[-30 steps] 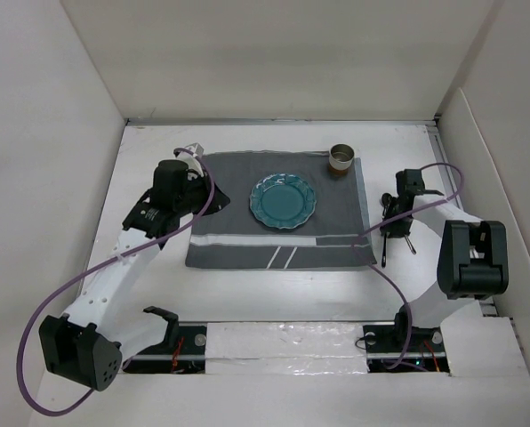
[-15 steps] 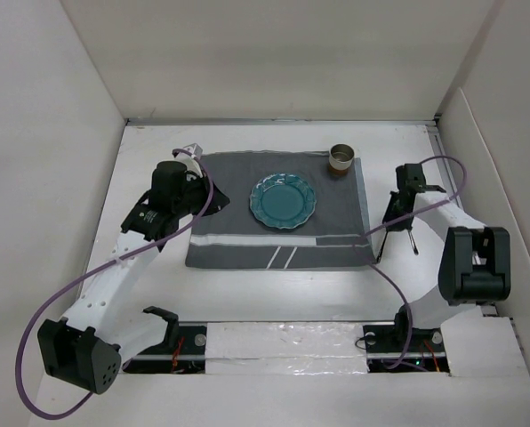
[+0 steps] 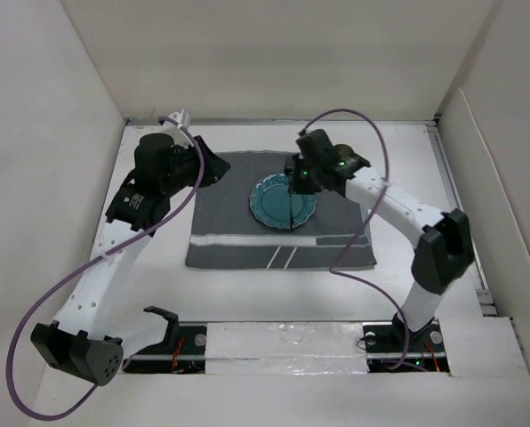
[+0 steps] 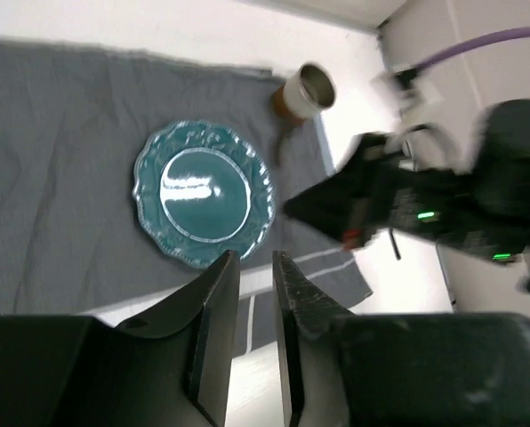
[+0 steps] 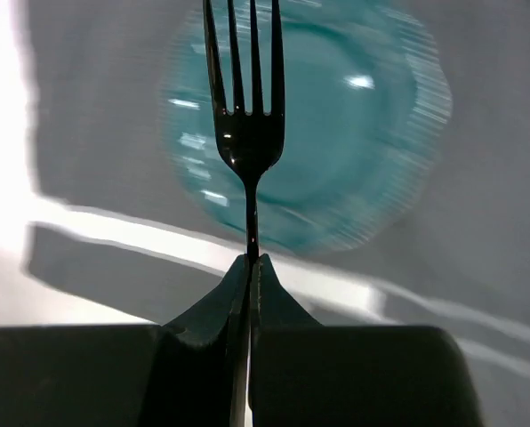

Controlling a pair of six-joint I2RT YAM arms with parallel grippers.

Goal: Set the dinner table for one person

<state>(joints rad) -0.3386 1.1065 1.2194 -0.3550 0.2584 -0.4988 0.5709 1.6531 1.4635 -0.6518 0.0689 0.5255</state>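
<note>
Overhead, my right gripper (image 3: 295, 184) has swung from the right side of the white bench (image 3: 274, 294) to hover above the teal plate (image 3: 269, 203) on the grey mat (image 3: 229, 233). My left wrist view shows the left gripper (image 4: 256, 258) narrowly parted and empty. My right wrist view shows a black fork (image 5: 247, 133) pinched tight, so I judge that laying it down comes next.

Top external: high above the near edge, looking down on the whole dinner table (image 3: 149, 267). Left wrist: raised at far left, looking down rightward. Right wrist: close overhead. All share the teal plate (image 3: 269, 203).
</note>
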